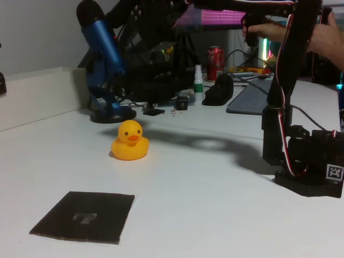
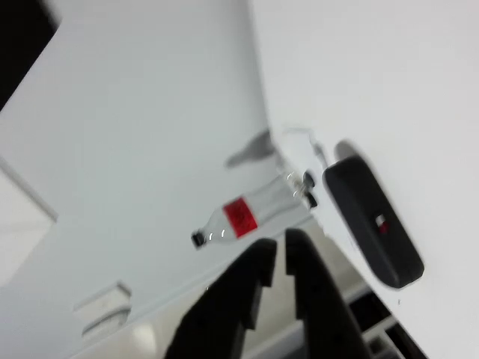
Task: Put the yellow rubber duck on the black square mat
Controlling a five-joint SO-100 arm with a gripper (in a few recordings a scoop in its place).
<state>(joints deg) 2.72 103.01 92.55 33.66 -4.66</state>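
Duck [image 1: 129, 141] — yellow, orange beak, upright on the white desk [image 1: 204, 204], facing the fixed view's camera, near the middle-left. Mat [image 1: 85, 216] — black, square, flat on the desk, nearer the camera and slightly left of the duck, well apart from it; faint grey mark at its centre. Tool [image 2: 279, 258] — black, seen in the wrist view, fingers nearly together with a narrow gap, nothing between them. Behind the fingers — a clear bottle [image 2: 243, 215] with a red label. Arm's base [image 1: 309, 161] stood at right; blue microphone [image 1: 102, 54] behind the duck.
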